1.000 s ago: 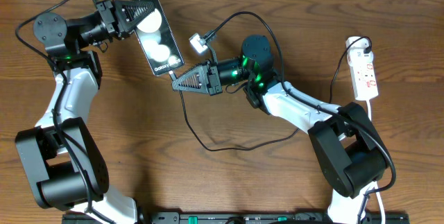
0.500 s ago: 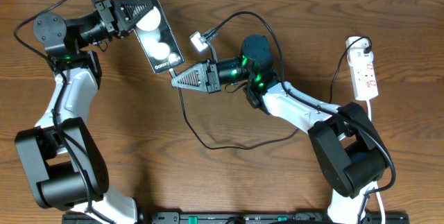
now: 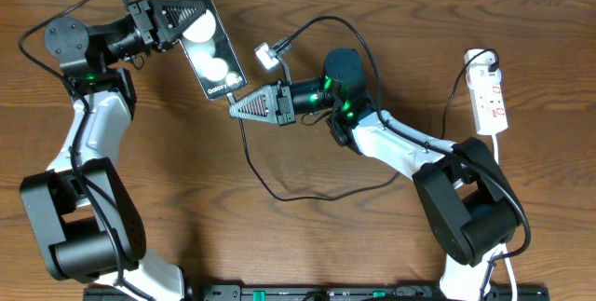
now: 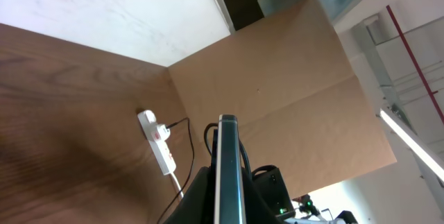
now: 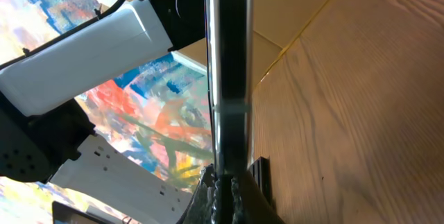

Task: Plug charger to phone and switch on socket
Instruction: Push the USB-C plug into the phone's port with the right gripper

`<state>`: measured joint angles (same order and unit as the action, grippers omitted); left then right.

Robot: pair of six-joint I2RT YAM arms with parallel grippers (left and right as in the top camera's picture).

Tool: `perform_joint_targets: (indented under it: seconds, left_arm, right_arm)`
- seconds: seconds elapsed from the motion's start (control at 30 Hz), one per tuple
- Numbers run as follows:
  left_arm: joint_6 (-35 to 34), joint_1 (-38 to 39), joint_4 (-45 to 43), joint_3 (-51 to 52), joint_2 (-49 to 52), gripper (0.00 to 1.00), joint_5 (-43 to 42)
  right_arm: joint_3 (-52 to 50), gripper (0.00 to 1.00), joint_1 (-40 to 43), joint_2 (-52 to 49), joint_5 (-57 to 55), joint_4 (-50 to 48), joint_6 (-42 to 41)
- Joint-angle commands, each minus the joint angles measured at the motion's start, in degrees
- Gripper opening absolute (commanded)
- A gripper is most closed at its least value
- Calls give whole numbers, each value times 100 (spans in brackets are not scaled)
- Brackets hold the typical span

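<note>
The left gripper (image 3: 186, 12) clamps the phone (image 3: 219, 73) edge-on, while the right gripper (image 3: 235, 109), pinched tight on the charger (image 3: 253, 166), has the phone's lower edge just ahead.

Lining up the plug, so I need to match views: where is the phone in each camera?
Overhead: phone upper left of centre, face showing.
Left wrist: bottom centre, edge-on.
Right wrist: edge-on vertical strip at centre.
Landmark: power strip, at the overhead's right edge and left of the phone in the left wrist; not in the right wrist.
</note>
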<state>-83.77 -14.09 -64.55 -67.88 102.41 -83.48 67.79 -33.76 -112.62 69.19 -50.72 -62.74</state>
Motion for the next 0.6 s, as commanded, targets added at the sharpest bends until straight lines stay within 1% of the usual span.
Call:
perform_joint_targets:
  seconds: [0.0, 0.47, 0.5, 0.57]
  left_arm:
    - [-33, 46, -50, -44, -146, 7, -654]
    - [-28, 44, -50, -44, -146, 7, -654]
    - [-13, 44, -50, -44, -146, 8, -654]
    - [35, 44, -50, -44, -146, 7, -651]
  right_arm:
    - [37, 1, 61, -55, -584, -149, -114]
    - [37, 1, 61, -55, -540, -221, -153]
    - [37, 4, 61, -55, -522, -221, -153]
    - [37, 18, 61, -55, -498, -221, -153]
